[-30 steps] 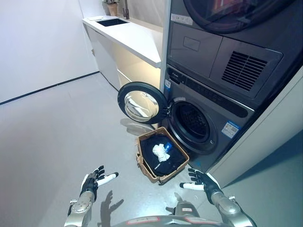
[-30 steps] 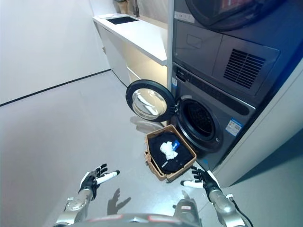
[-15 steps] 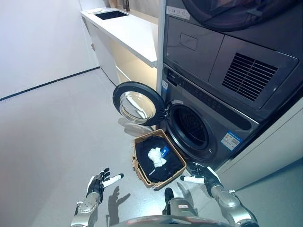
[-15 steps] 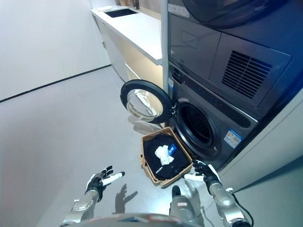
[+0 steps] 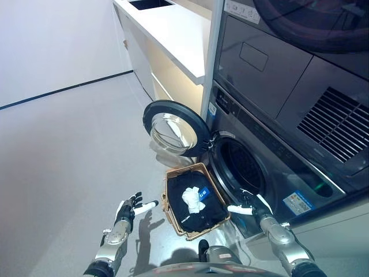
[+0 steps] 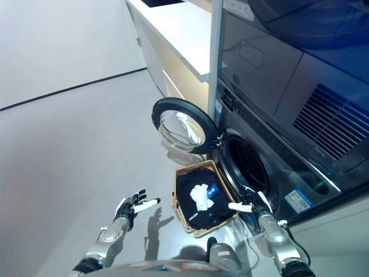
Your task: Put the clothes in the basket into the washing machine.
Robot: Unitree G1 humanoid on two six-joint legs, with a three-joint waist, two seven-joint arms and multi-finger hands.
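A brown wicker basket (image 5: 169, 203) stands on the grey floor in front of the washing machine (image 5: 271, 158). It holds dark clothes (image 5: 204, 211) with a crumpled white piece (image 5: 189, 196) and a blue tag on top. The machine's round door (image 5: 173, 128) is swung open to the left and the drum opening (image 5: 243, 168) is dark. My left hand (image 5: 128, 208) hovers open over the floor left of the basket, apart from it. My right hand (image 5: 251, 204) is open just right of the basket, before the drum opening, holding nothing.
A second machine (image 5: 300, 63) with a vent grille is stacked above the washer. A white counter (image 5: 173, 32) with cabinets runs back along the wall to the left of the machines. Bare grey floor (image 5: 69, 150) spreads to the left.
The camera has moved closer to the machines and the whole picture has shifted. Both hands stay open; the right hand now sits nearer the drum opening, by the basket's right edge.
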